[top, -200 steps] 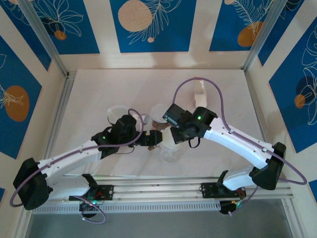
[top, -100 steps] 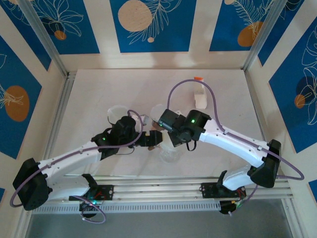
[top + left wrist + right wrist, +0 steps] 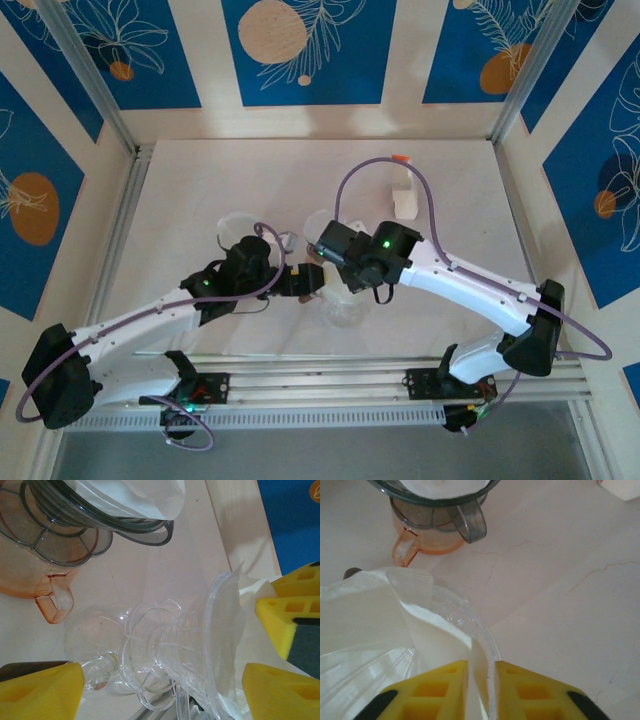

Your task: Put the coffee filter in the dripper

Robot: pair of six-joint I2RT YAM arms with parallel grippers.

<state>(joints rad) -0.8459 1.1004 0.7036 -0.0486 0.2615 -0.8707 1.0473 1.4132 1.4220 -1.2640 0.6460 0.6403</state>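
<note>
The clear glass dripper (image 3: 180, 650) stands between the wide yellow fingers of my left gripper (image 3: 162, 674), which is open, with neither pad touching it. The white coffee filter (image 3: 365, 615) lies inside the dripper's cone, and its edge rises above the rim (image 3: 470, 625). My right gripper (image 3: 481, 666) hangs over that rim. Its jaws are parted only a little, with the filter's edge and the glass rim in the narrow gap. From above, both grippers (image 3: 308, 283) (image 3: 328, 268) meet at the dripper (image 3: 345, 305) near the table's front.
An orange cup (image 3: 420, 542) carrying a grey dripper with white filters (image 3: 125, 497) stands just behind. A clear dish (image 3: 235, 228) sits further left. A white box (image 3: 405, 200) is at the back right. The front rail (image 3: 320, 375) runs close in front of the dripper.
My right arm has shifted only a little over the dripper, and its jaws have parted slightly. The left gripper has stayed around the dripper, a little narrower.
</note>
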